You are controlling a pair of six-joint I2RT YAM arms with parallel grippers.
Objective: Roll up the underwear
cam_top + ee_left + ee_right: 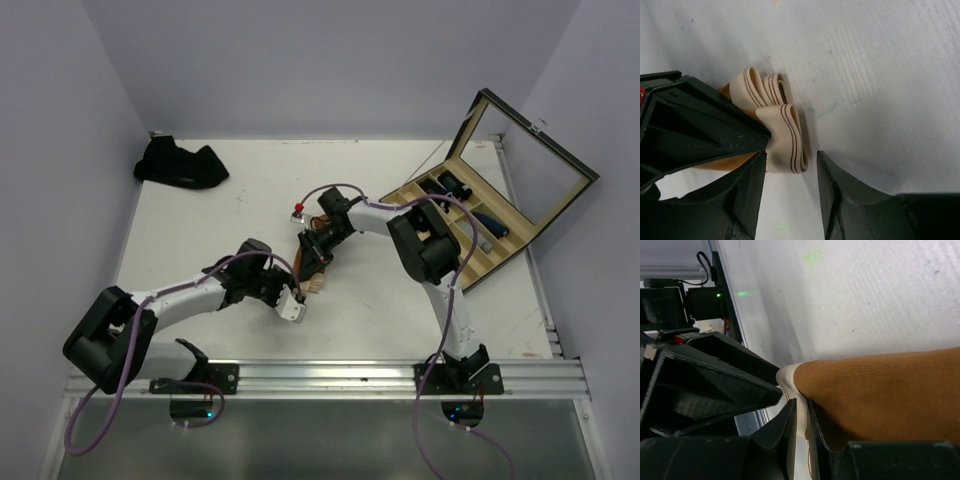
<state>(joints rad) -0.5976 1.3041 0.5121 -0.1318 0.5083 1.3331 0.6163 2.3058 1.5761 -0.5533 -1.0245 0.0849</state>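
A rust-orange underwear [880, 390] with a cream striped waistband [785, 135] lies rolled near the table's middle [316, 283]. My right gripper [807, 415] is shut on the waistband edge, with the orange cloth bulging to its right. It reaches in from the right in the top view [310, 258]. Its black body shows at the left of the left wrist view [695, 125]. My left gripper [790, 172] is open, its fingers either side of the folded waistband end, low over the table [298, 296]. A black underwear [180, 165] lies at the far left.
A wooden compartment box [470, 250] with its glass lid [525, 165] raised stands at the right, dark rolled pieces in some compartments. The table's metal front rail [330, 378] runs along the near edge. Grey walls close in the back and sides.
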